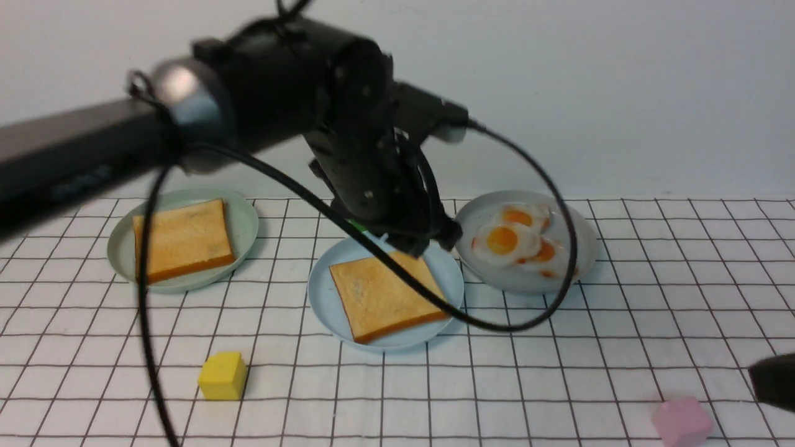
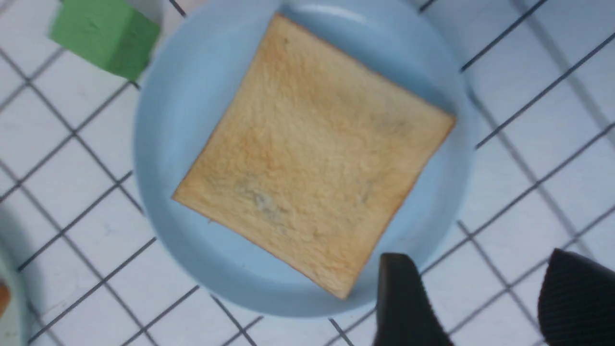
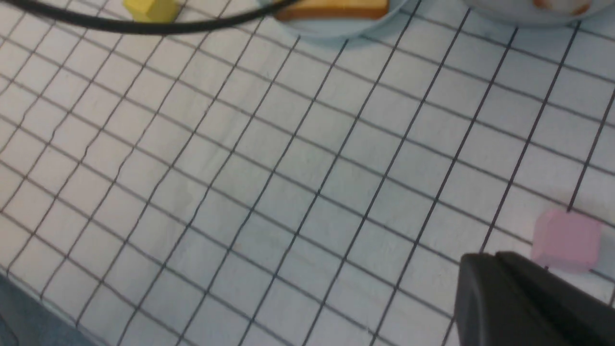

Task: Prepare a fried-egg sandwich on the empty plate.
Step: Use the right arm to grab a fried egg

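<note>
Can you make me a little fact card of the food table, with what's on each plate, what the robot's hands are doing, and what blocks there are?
blue plate: one toast slice
green plate: toast
grey plate: several fried eggs
left gripper: open, over the blue plate side, holding nothing
right gripper: fingers together or nearly so, off to the right
blocks: yellow block, pink block, green block, orange block
egg on the blue plate's toast: not yet
</note>
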`<action>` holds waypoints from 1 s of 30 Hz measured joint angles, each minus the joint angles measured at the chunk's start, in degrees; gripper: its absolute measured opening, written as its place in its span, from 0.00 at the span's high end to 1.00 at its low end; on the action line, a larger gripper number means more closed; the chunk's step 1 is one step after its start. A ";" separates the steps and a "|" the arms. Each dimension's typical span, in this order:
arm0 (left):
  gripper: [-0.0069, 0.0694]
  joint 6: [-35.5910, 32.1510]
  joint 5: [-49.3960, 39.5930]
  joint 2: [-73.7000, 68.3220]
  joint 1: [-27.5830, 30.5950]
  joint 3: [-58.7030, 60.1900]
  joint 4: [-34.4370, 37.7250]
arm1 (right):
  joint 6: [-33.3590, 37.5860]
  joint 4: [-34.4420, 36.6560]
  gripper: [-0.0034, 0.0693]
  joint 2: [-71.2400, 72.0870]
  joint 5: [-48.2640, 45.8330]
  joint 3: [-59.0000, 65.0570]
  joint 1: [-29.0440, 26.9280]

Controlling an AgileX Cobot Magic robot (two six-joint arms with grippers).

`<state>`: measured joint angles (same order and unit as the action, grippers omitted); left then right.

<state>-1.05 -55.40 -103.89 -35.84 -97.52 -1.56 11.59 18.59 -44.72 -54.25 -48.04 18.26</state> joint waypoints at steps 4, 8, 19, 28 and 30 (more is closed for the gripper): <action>0.83 2.66 -3.87 15.56 -0.54 1.44 1.56 | -0.77 0.05 0.88 -9.55 6.67 -1.82 0.00; 0.93 2.91 -4.24 27.53 -0.54 8.58 2.33 | -0.82 0.06 0.87 -20.87 8.59 -6.94 0.00; 0.93 2.97 16.20 71.14 -0.54 53.00 8.99 | -3.66 -0.33 0.55 -54.65 9.63 -29.71 -4.64; 0.93 4.03 24.43 86.89 -0.54 65.03 9.47 | -3.82 4.50 0.34 -76.20 6.85 -50.21 -9.42; 0.93 4.03 25.86 86.76 -0.54 65.06 9.47 | -3.82 4.82 0.34 -79.87 6.03 -54.83 -9.61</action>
<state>2.98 -29.54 -17.13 -36.38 -32.47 7.90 7.77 23.41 -124.59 -48.23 -102.87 8.65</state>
